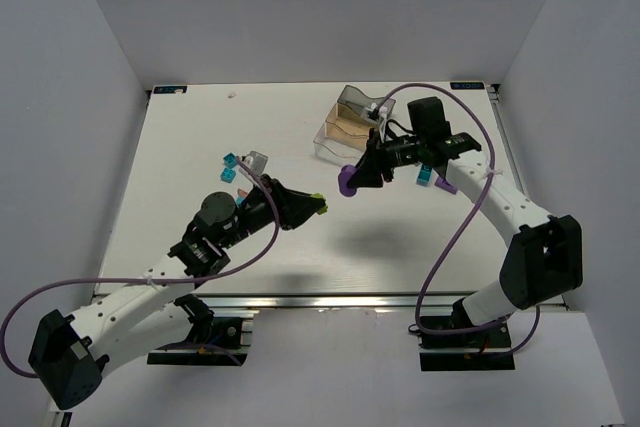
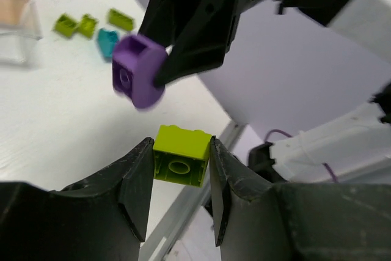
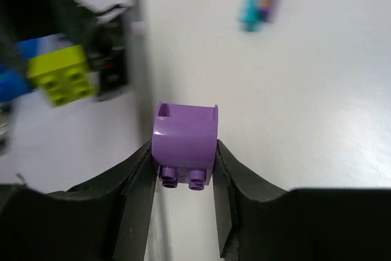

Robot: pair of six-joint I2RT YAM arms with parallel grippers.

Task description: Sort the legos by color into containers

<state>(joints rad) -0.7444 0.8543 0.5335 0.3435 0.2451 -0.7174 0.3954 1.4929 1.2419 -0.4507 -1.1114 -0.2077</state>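
Left tool (image 2: 181,146) shut on a lime brick (image 2: 179,164), pinched across its flat sides so it hangs square for release. Right tool (image 3: 184,154) grips a purple brick (image 3: 185,132) the same way (studs toward camera). Both are held above the counter (image 1: 200,127), short of the divided tray (image 1: 335,137). Loose bricks (image 1: 230,161) lie unsorted.

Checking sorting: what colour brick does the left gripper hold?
Lime green brick, clearest in left wrist view.

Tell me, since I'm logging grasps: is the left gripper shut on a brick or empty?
Shut on a lime green brick: in the left wrist view, the left gripper clamps it by both sides.
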